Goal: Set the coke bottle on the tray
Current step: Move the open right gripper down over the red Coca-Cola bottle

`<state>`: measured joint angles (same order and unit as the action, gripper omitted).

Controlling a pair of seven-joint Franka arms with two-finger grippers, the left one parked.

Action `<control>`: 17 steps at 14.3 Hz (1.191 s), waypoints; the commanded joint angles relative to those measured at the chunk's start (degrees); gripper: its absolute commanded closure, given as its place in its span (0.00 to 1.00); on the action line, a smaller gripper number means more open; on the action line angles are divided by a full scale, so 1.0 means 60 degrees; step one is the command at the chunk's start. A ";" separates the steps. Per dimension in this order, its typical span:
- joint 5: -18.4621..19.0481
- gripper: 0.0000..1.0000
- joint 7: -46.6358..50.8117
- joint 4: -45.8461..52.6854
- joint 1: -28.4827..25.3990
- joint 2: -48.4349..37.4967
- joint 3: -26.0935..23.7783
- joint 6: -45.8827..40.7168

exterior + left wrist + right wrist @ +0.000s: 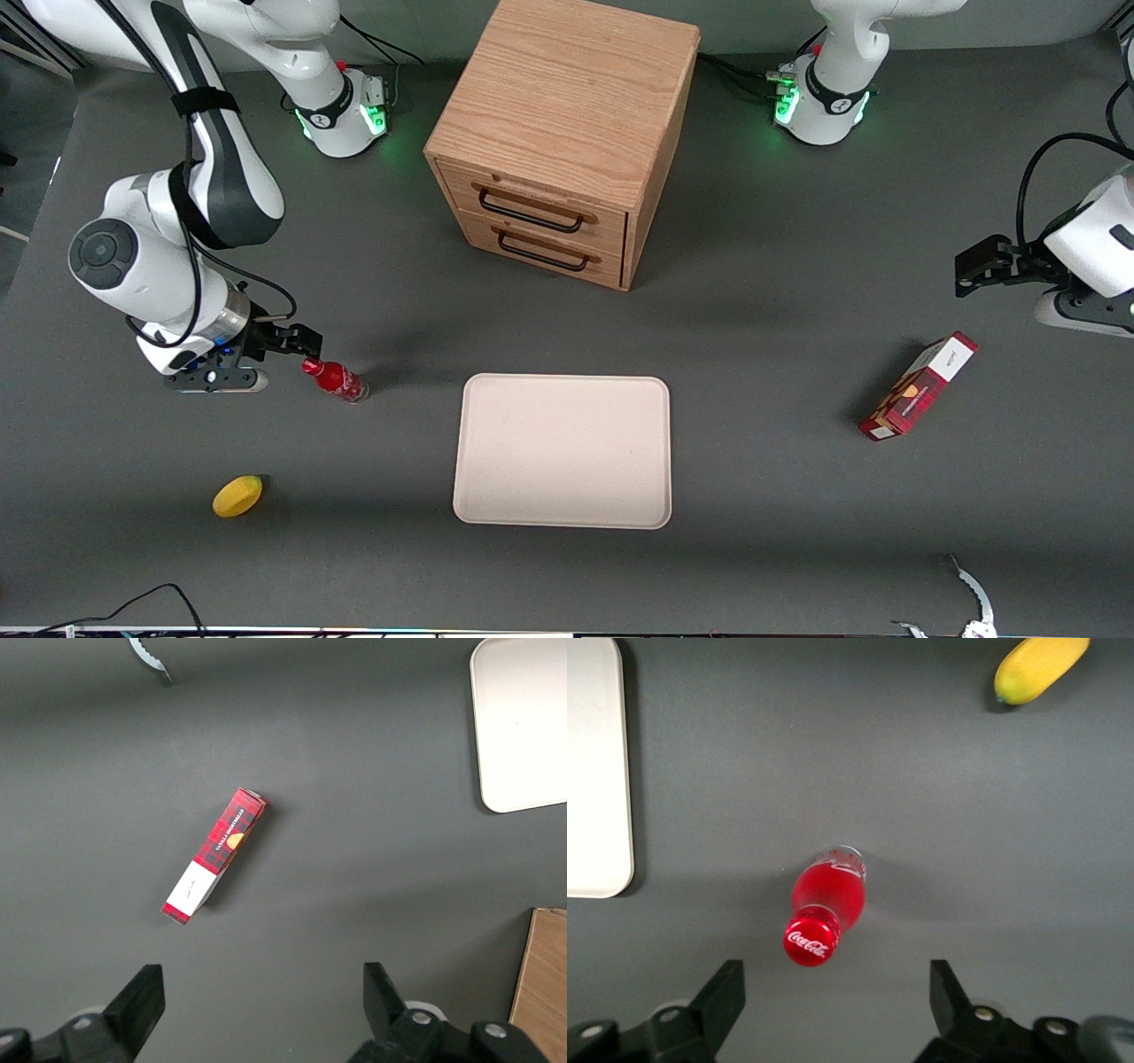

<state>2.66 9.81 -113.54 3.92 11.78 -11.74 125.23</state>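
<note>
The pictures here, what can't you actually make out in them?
- Drawer cabinet, front view: what is inside, since both drawers are shut.
- Red-and-white carton, both views: its print is too small to read.
- Coke bottle, standing upright beside the tray, right wrist view: only its cap lettering shows.
- Gripper, open above the bottle: its finger bases are cut off at the frame edge.

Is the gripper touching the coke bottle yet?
Apart. Right wrist view shows the open gripper with bare table between each of its fingers and the coke bottle.
</note>
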 commanded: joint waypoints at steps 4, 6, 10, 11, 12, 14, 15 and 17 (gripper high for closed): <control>0.0700 0.08 0.0606 -0.0032 -0.0185 0.0410 -0.0021 0.0398; 0.0700 0.09 0.0606 -0.0032 -0.0185 0.0483 -0.0036 0.0457; 0.0714 0.16 0.0621 -0.0032 -0.0331 0.0601 -0.0021 0.0574; 0.0714 0.19 0.0635 -0.0032 -0.0361 0.0615 -0.0021 0.0574; 0.0729 0.24 0.0737 -0.0032 -0.0376 0.0630 -0.0035 0.0574; 0.0918 0.42 0.0767 -0.0032 -0.0376 0.0674 -0.0035 0.0589; 0.0920 0.55 0.0767 -0.0017 -0.0376 0.0674 -0.0036 0.0589; 0.0920 0.81 0.0767 -0.0017 -0.0376 0.0674 -0.0021 0.0589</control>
<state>6.80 12.43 -113.65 1.88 15.72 -11.88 128.05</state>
